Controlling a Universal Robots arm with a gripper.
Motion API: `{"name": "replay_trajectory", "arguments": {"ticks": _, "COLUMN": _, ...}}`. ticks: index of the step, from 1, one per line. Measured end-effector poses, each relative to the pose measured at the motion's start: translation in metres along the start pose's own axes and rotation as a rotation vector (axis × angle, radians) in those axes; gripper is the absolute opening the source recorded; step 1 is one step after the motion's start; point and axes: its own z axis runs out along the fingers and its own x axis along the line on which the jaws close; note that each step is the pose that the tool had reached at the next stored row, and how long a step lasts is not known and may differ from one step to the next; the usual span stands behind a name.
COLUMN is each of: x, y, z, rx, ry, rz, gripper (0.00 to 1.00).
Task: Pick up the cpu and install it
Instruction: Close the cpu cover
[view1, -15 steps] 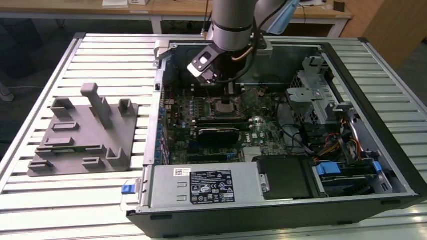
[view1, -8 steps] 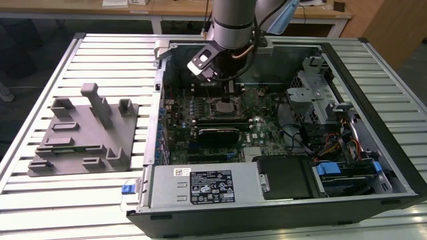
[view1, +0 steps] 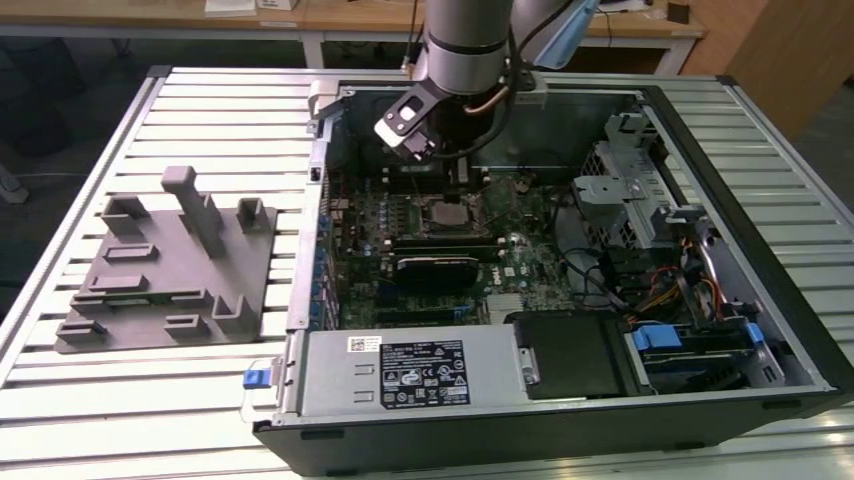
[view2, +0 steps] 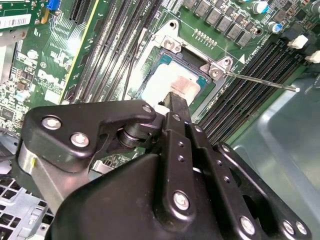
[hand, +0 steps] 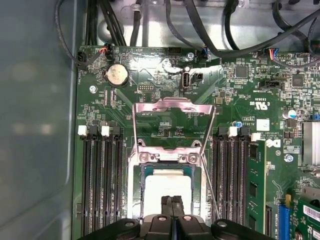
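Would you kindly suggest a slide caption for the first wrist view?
Shut gripper poised over the cpu lying in its socket, load plate swung open, on the green motherboard.

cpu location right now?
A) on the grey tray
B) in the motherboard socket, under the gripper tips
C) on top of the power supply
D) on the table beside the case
B: in the first wrist view the cpu lies inside the socket, its metal frame flipped up, with the gripper right over it.

Slatted metal table (view1: 200, 120), grey plastic tray (view1: 147, 300) toward the exterior view's left, open computer case (view1: 534, 445) beside it
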Motion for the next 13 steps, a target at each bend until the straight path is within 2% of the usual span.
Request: {"name": "replay_trajectory", "arguments": {"ticks": 13, "x": -0.0003, "y": 0.0003, "z": -0.0120, "rx": 0.0003, "ry": -0.0004, "rz": 0.000, "gripper": 0.11}}
